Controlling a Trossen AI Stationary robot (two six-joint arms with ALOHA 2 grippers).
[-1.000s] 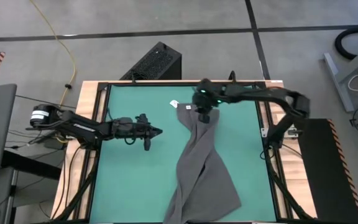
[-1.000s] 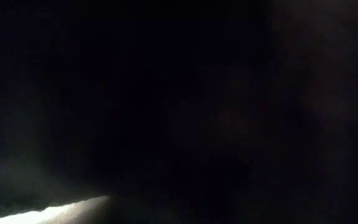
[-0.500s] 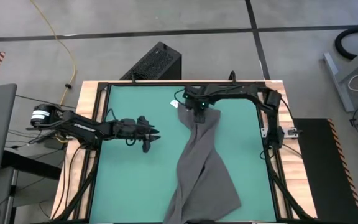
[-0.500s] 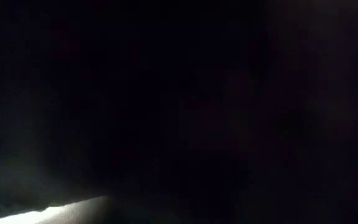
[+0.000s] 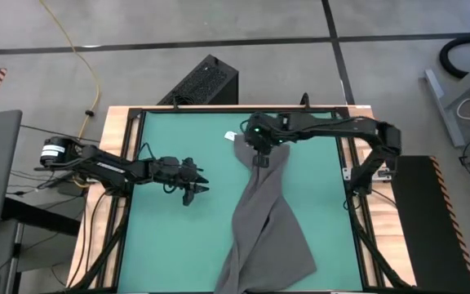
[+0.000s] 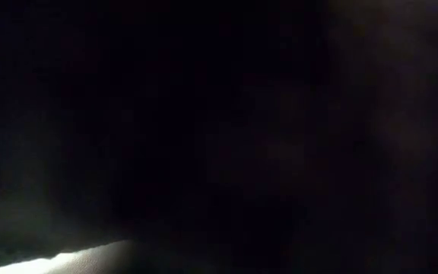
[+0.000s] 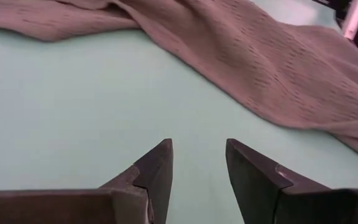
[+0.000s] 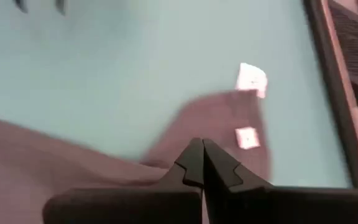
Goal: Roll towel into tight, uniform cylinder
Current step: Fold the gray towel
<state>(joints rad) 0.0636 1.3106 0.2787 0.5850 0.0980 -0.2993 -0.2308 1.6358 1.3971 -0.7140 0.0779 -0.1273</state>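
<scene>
At the table's near edge you see the towel (image 5: 261,233) spread wide and hanging over; it narrows toward the far end, where its white tag (image 5: 229,135), with no writing you can read, lies on the green mat (image 5: 170,237). Your right gripper (image 5: 259,158) is closed above that narrow end; a grip can't be told. Your left gripper (image 5: 201,187) hovers parted and empty beside it.

- Table (image 5: 170,245): flat green top inside a dark frame with pale wooden edging outside it.
- Towel (image 5: 268,220): dark grey cloth lying directly on the green top, unrolled. It narrows and bunches at its far end and spreads wide toward the table's near edge, reaching that edge.
- Small white tag (image 5: 229,135): flat on the green, at the towel's far end.
</scene>
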